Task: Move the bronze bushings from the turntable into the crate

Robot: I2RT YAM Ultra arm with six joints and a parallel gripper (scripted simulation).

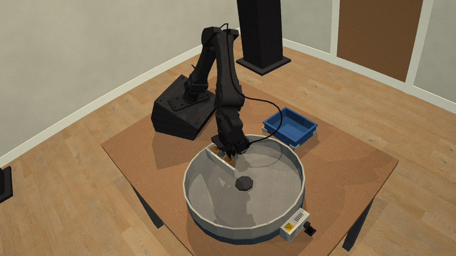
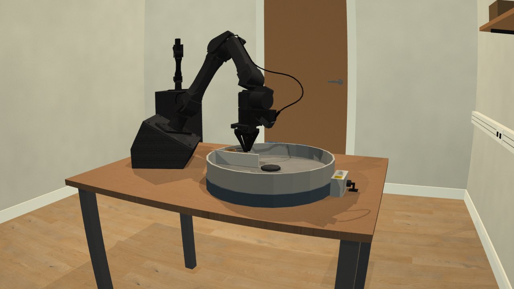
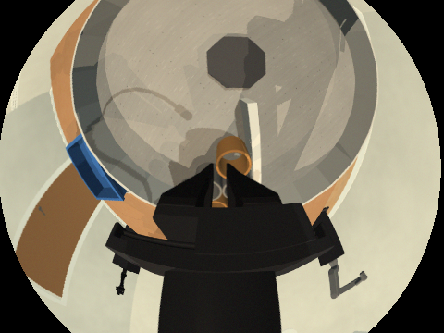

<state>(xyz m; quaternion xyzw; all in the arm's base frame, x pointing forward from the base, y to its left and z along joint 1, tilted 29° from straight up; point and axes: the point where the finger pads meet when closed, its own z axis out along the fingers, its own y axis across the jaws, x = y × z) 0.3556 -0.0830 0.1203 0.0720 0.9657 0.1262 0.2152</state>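
The grey turntable holds a few bushings behind its white divider, at the rim nearest the arm's base. A bronze bushing stands upright on the disc; it also shows in the wrist view. Another bronze bushing stands closer to the rim, and a third bushing between them is mostly hidden by the gripper. My gripper points straight down with its fingers nearly together. Its tips are at the near rim of the first bronze bushing. The blue crate is empty.
The crate sits on the table just beyond the turntable's far right rim. A black hub marks the disc's centre. A control box sticks out at the front. The arm's black base stands behind the turntable.
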